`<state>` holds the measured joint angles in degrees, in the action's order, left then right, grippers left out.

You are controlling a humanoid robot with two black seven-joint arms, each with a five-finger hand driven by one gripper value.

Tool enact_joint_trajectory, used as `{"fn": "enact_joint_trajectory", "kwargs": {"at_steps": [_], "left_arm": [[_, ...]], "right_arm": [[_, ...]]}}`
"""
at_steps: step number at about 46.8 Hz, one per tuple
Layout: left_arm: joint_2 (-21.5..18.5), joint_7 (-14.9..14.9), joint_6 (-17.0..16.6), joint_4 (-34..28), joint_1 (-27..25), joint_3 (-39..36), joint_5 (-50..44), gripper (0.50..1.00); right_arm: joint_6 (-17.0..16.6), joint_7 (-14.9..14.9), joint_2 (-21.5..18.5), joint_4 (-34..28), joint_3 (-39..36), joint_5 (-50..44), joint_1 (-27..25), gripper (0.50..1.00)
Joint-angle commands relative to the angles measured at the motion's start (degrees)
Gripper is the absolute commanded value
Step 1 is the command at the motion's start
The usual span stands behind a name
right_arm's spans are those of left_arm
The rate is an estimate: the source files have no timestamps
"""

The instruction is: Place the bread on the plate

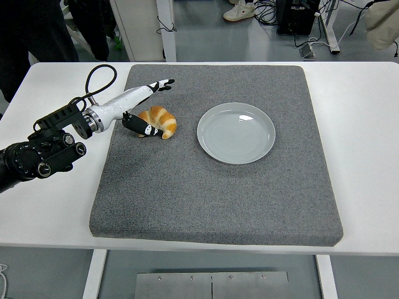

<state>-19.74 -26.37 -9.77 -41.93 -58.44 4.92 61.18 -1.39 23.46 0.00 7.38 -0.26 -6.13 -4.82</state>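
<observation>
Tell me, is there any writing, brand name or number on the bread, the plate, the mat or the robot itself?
None that can be read.
Bread: no label.
Plate: plain, no mark.
Mat: plain grey, no print.
Left robot hand and its arm: no legible lettering; any marks on the black wrist parts are too small to read.
Table: bare white, no text.
</observation>
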Motion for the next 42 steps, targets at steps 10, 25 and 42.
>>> {"fn": "enact_joint_trajectory", "kwargs": {"at_steps": [10, 25, 42], "left_arm": [[0.23, 0.01, -0.16, 0.1, 0.52, -0.08, 0.17, 0.958], [0.05, -0.26, -0.25, 0.19, 1.4, -1.31, -0.01, 0.957], [3.92, -1.05, -2.09, 7.12, 2.28, -1.22, -1.85, 0.945]], "right_arm": [[0.07, 0.0, 0.0, 0.0, 0.0, 0.07, -0.01, 1.0], [0.07, 0.0, 0.0, 0.0, 0.0, -0.02, -0.1, 1.0], [0.07, 0.0, 0.0, -0.09, -0.09, -0.02, -0.36, 1.0]]}}
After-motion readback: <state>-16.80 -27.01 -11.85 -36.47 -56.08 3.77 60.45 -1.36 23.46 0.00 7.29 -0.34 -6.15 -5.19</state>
